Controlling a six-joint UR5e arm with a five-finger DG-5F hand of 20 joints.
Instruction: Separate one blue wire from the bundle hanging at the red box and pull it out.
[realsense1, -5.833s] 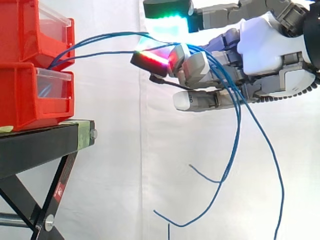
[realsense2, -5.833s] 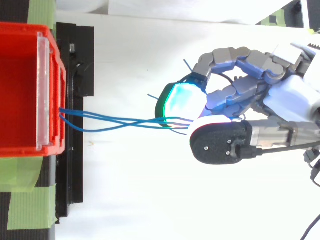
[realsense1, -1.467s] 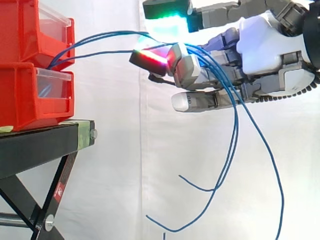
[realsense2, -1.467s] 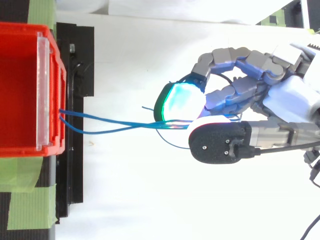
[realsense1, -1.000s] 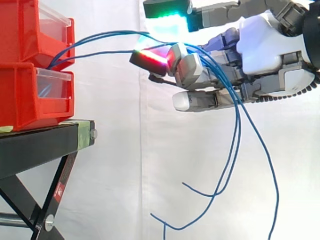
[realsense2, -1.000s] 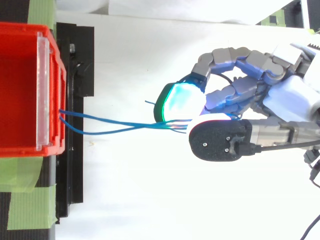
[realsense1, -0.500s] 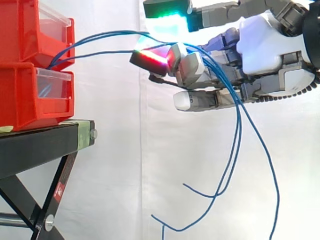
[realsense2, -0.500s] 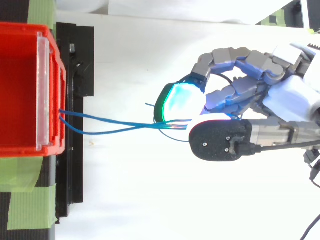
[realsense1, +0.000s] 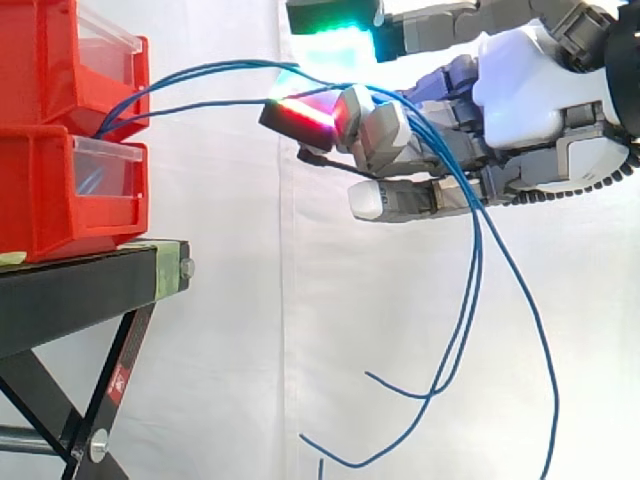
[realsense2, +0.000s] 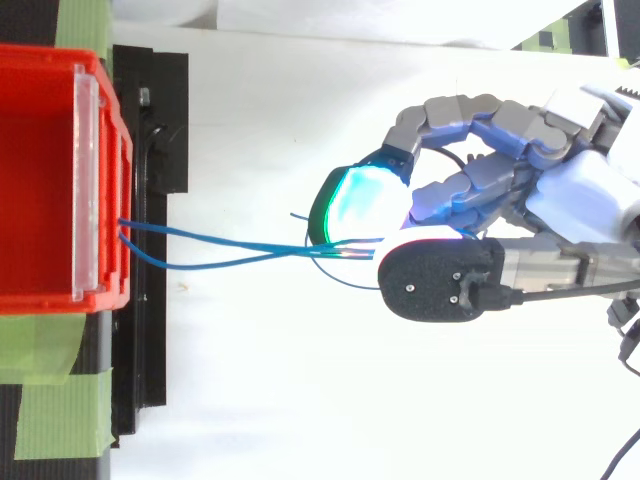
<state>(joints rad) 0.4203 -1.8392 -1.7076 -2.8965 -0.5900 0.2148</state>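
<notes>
While we are gripping the bundle, we are judging the step in hand to be the separating of one strand, with the pull not yet begun. Our hand (realsense1: 530, 90) is curling round the blue wires (realsense1: 215, 85), pinching them between a red-glowing fingertip (realsense1: 300, 117) beneath and the green-glowing thumb pad (realsense1: 335, 40) just above. Several strands are running through the grip together, and we cannot tell whether any one is lying apart from the rest. Behind the fingers they are spilling down under the palm, the loose ends (realsense1: 400, 390) hanging in long limp curves well below the hand. Ahead of the fingertips, thin slack strands are arching and crossing one another on their way to the red box (realsense1: 60, 190), entering at its front edge, far from the hand, on the black stand (realsense1: 80, 290). Next, we are thinking, the move is calling for releasing all but one strand, then drawing straight away from the box
</notes>
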